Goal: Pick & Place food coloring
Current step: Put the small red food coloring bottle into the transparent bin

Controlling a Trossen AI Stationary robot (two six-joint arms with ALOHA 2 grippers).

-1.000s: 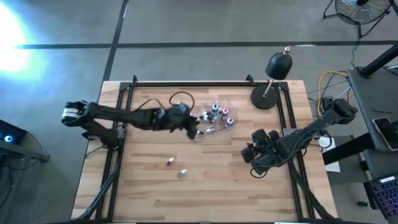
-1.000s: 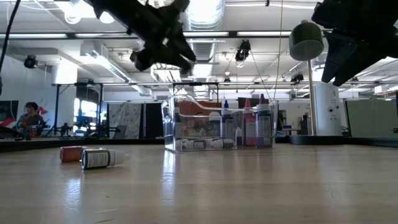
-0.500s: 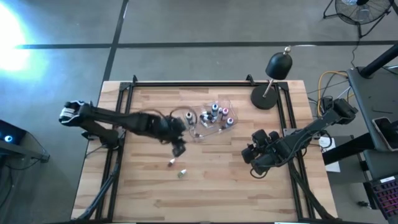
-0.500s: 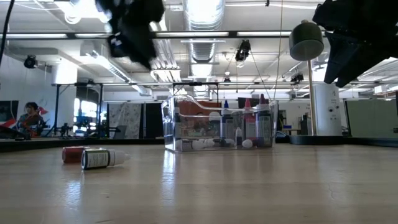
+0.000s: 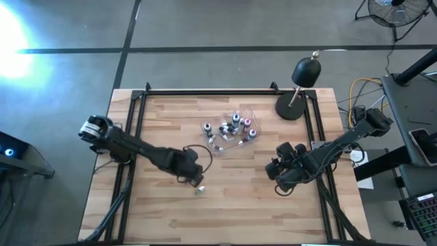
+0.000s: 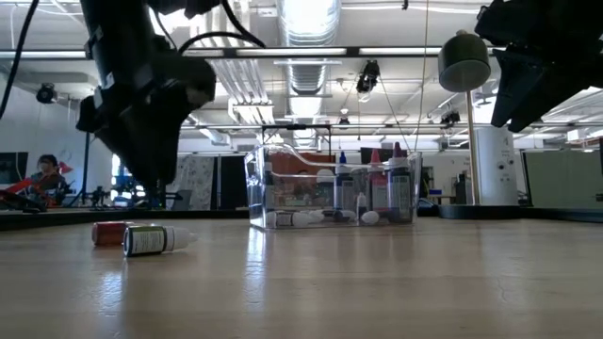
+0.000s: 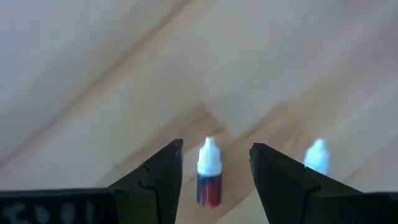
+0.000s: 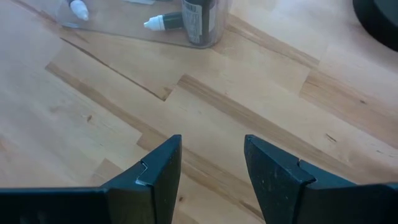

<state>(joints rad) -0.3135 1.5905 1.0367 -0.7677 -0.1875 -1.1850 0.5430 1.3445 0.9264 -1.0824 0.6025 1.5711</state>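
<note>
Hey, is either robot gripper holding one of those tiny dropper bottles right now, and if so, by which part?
Nothing is held. The left gripper is open, its fingers above a red white-capped dropper bottle lying on the wooden table, not yet closed. The right gripper is open and empty.

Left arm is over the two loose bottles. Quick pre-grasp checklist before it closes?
1. Left gripper open: ok, jaws stand apart.
2. Target between the fingers: ok, the red bottle lies on the table below the gap, white cap pointing away from the wrist.
3. Fingers down at bottle height: not yet; in the low view the arm hangs above the red bottle.
4. Neighbour clear: not ok for certain; the second bottle lies just outside one finger and could get nudged.
5. Tub ready for drop-off: ok, upright with bottles inside.
6. Right gripper out of the way: ok, open, hovering over bare table on the right side.
</note>
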